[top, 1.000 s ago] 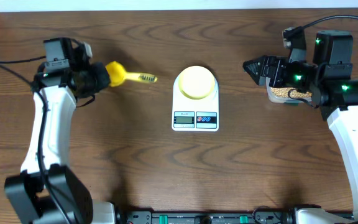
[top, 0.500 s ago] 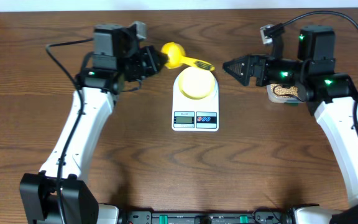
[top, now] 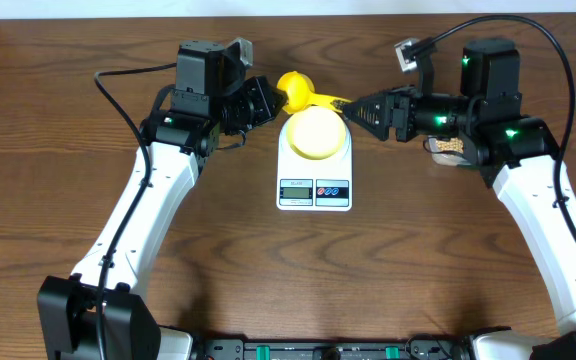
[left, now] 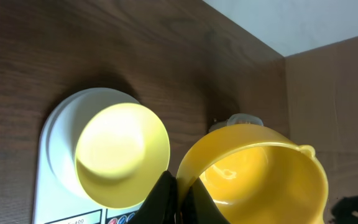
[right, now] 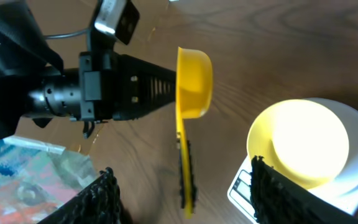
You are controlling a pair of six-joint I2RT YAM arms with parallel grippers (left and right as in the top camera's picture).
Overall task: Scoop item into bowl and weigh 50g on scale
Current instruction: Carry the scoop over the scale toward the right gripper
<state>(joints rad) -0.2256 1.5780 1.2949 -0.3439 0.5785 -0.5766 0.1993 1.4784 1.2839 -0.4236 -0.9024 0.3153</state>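
Note:
The pale-yellow bowl (top: 315,133) sits empty on the white scale (top: 314,185). My left gripper (top: 269,96) is shut on the rim of the bright yellow scoop (top: 294,88) and holds it just behind the bowl. In the left wrist view the scoop's cup (left: 260,174) looks empty, beside the bowl (left: 123,152). My right gripper (top: 353,112) is open, and the scoop's handle (right: 185,180) lies between its fingers (right: 188,193) without being touched. The beans (top: 450,148) lie in a clear tub at the right, mostly hidden by my right arm.
A colourful plastic bag (right: 23,174) lies beyond the table's edge at the lower left of the right wrist view. The scale's front panel (top: 314,190) faces the near edge. A pale wall runs along the table's far edge (top: 288,10).
My left arm has swung right with the scoop, from the far left to just behind the bowl. My right gripper has moved left from the tub to the scoop's handle.

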